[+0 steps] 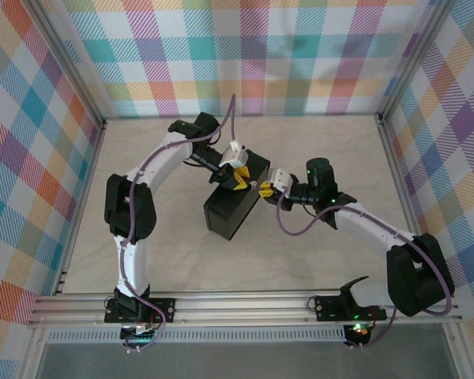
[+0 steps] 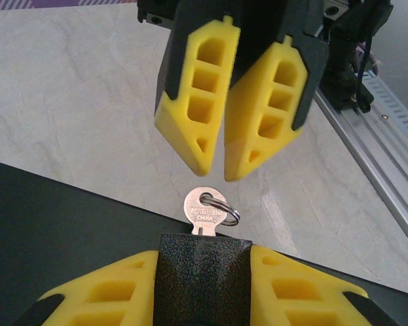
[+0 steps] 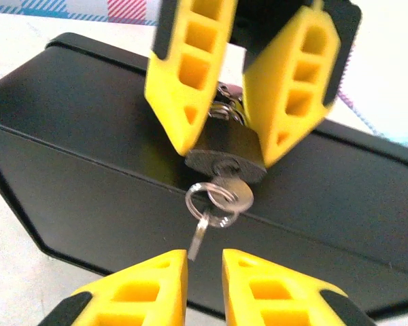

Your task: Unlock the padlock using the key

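At the black box (image 3: 88, 136), left fingers (image 3: 183, 81) clamp the padlock (image 3: 224, 153), key (image 3: 239, 195) inserted.

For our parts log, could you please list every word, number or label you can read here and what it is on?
"CHINA": on the head of the key, which sits in the padlock.
A line above it on the key head: too small to read.
No other text is legible.
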You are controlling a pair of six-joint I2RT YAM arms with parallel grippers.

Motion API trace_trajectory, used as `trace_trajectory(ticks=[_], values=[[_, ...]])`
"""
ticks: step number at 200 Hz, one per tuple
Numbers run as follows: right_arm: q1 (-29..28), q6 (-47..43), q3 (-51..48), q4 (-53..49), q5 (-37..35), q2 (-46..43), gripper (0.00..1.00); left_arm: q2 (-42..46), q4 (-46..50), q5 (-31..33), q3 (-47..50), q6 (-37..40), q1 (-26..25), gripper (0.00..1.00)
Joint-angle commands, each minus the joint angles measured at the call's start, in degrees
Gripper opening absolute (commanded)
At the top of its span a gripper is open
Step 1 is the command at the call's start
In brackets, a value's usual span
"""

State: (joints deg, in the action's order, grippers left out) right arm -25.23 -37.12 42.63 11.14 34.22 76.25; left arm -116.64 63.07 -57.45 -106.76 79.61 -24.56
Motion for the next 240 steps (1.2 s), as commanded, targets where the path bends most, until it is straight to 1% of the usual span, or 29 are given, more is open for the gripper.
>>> trace_trajectory(ticks=[1,51,75,107,170,240], values=[[-1.65,-6.18,1.58,3.65,-0.87,0.53,0.23,-1.35,3.40,-0.30,-0.47,1.86,0.30,0.20],[-2.63,-7.11,2.12,5.22,-4.10,1.71,0.24,-1.67,3.64,-0.69,-0.74,2.10,0.56,0.19],[-2.63,-7.50,1.97,5.59,-6.09,1.54,0.26,-1.49,3.60,-0.78,-0.73,2.12,0.56,0.19],[-2.63,-9.61,2.11,3.22,-8.08,0.58,0.27,-1.36,3.57,-0.56,-0.82,2.00,0.56,0.19],[-2.58,-8.85,3.31,4.13,-5.94,0.79,0.28,-1.28,3.56,-0.64,-0.82,1.86,0.56,0.19],[-4.55,-9.01,4.65,3.85,-5.19,2.31,0.27,-1.40,3.55,-0.83,-0.91,1.77,0.56,0.19]])
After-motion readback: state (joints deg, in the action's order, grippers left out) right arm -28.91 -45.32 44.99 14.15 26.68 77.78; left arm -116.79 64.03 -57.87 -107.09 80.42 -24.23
